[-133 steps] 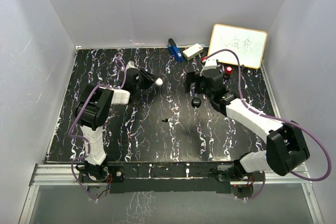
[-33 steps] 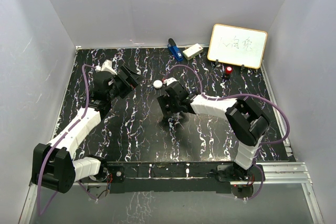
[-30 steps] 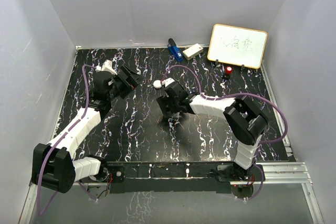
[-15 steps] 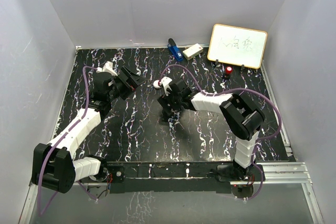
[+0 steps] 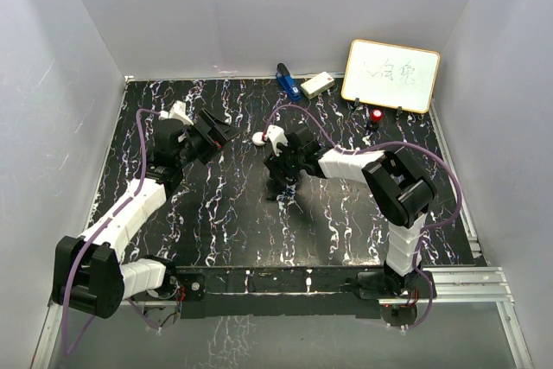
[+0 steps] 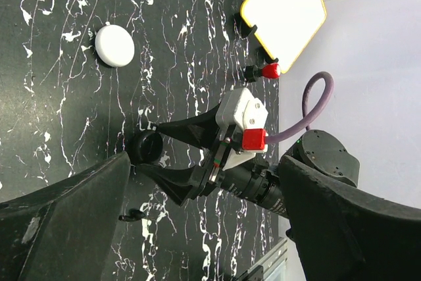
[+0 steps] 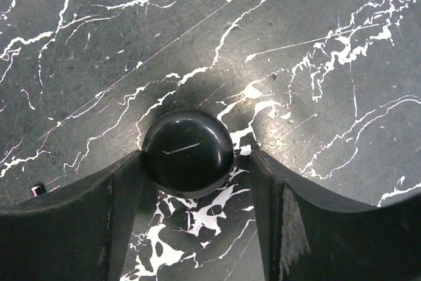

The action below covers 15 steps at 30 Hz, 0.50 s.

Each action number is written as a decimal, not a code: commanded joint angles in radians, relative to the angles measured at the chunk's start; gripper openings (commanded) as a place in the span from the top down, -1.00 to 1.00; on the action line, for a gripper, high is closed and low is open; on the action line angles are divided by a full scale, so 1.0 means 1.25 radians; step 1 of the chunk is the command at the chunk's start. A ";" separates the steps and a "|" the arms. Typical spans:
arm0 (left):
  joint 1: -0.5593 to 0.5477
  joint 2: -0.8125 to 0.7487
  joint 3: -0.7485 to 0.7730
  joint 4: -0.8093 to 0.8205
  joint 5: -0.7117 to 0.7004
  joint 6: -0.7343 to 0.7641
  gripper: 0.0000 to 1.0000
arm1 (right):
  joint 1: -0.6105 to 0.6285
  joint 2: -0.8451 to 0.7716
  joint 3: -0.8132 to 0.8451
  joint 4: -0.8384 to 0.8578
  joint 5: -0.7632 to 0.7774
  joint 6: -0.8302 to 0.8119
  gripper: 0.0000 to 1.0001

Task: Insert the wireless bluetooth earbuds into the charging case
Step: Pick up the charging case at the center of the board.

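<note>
Centring comes first, I judge: my right gripper (image 7: 196,157) straddles the glossy black knob-like object (image 7: 187,153), jaws apart, one finger touching it and a slight gap at the other, so I'd square up before squeezing or it will skid. The charging case (image 5: 258,137) lies on the marbled table (image 5: 225,222) just beyond, and a tiny dark piece (image 7: 37,189) may be an earbud, though I cannot tell. Seconds ago the case sat at my left gripper's (image 5: 223,133) tips and the right arm was near the whiteboard (image 5: 391,75); now the left gripper hangs open, drawn back.
</note>
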 commanded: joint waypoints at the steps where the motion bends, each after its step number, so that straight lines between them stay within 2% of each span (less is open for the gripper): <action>1: 0.004 -0.017 -0.014 0.011 0.023 -0.004 -0.88 | 0.001 0.029 0.007 -0.019 -0.014 -0.020 -0.19; 6: 0.004 -0.017 -0.017 0.011 0.027 -0.005 -0.87 | 0.001 0.037 0.010 -0.027 -0.005 -0.019 0.13; 9: 0.005 -0.015 -0.017 0.013 0.030 -0.007 -0.87 | 0.000 0.036 0.009 -0.026 0.001 -0.013 0.63; 10: 0.005 -0.013 -0.016 0.013 0.032 -0.009 -0.86 | 0.001 0.034 0.007 -0.023 0.003 -0.010 0.75; 15: 0.006 0.006 -0.028 0.048 0.066 -0.045 -0.74 | -0.003 -0.043 -0.056 0.092 -0.021 0.025 0.89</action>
